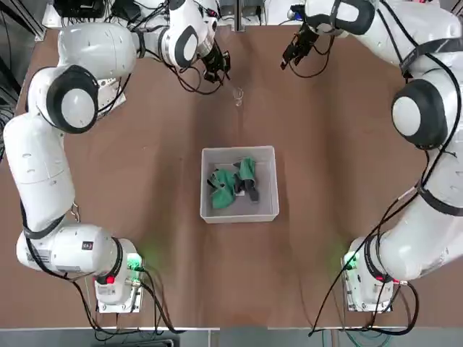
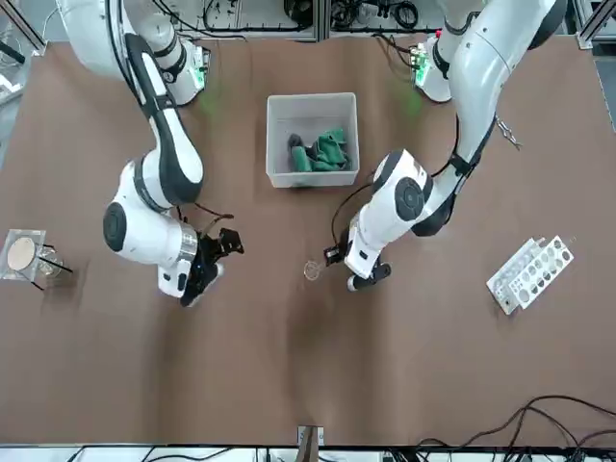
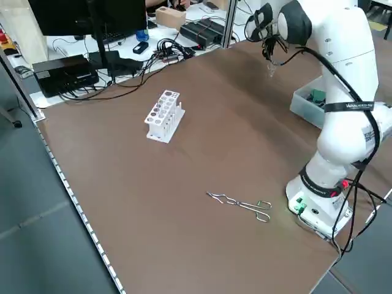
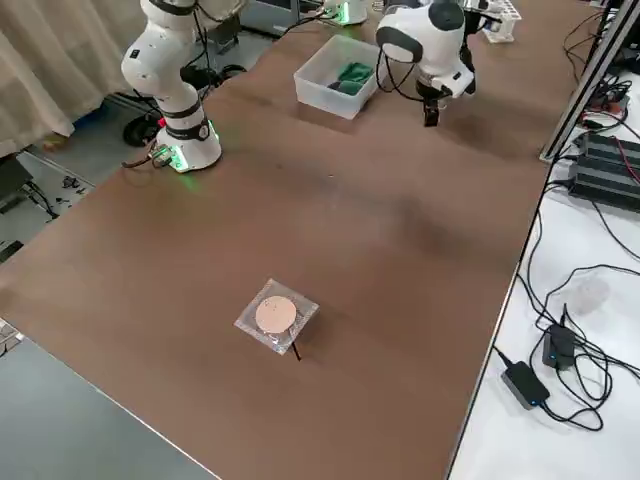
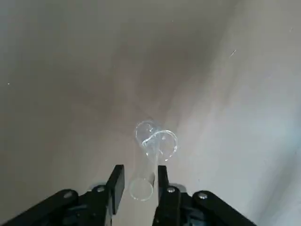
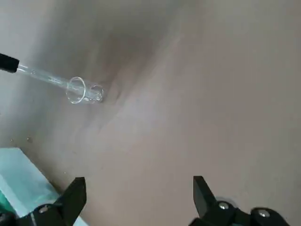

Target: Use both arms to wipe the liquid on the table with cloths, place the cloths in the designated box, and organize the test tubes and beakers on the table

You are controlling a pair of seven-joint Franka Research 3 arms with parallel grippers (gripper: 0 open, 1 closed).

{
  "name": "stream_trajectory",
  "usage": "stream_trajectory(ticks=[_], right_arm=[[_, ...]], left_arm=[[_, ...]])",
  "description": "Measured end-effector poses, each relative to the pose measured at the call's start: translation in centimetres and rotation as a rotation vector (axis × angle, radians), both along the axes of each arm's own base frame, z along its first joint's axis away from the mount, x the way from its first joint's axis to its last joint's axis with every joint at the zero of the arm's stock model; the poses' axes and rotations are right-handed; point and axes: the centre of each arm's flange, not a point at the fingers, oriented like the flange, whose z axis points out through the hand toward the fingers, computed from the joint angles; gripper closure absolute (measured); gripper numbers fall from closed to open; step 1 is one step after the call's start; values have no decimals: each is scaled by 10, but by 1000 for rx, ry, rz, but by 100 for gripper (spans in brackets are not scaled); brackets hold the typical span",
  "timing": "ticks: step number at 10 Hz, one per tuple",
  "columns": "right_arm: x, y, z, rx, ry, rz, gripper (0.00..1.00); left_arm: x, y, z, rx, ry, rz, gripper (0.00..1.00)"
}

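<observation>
One clear glass test tube (image 5: 146, 176), not yet gripped, between the part-open left gripper (image 5: 140, 181) fingers, tip over the small beaker (image 5: 156, 140) on the table (image 1: 325, 144) beyond the box (image 1: 239, 153). Likely light, slick, brittle; hold mid-shaft, gently. Right gripper (image 6: 138, 190): fingers spread, empty. Cloths (image 1: 233, 182): binned.

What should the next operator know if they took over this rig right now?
Left gripper: part open around a test tube, its far end at the small beaker, beyond the box.
Right gripper: open, empty, over the table near the beaker.
Done: cloths lie in the box; no liquid visible.
Left: tube to the rack at the robot's left; beaker not yet tidied.
</observation>
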Motion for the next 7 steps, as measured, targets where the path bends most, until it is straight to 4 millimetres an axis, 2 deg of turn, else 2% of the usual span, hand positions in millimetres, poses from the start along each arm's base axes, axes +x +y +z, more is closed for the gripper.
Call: stream_trajectory(ticks=[1,2,3,7], right_arm=[[1,6,-10,26,-32,56,0],[2,10,-25,65,-63,114,0],[4,12,-37,114,-100,169,0],[9,7,-60,284,-243,348,0]], left_arm=[[-1,-2,0,0,1,-2,67],[-1,-2,0,-2,-1,-1,76],[0,-3,3,-9,-7,2,78],[5,-2,11,-17,-18,15,79]])
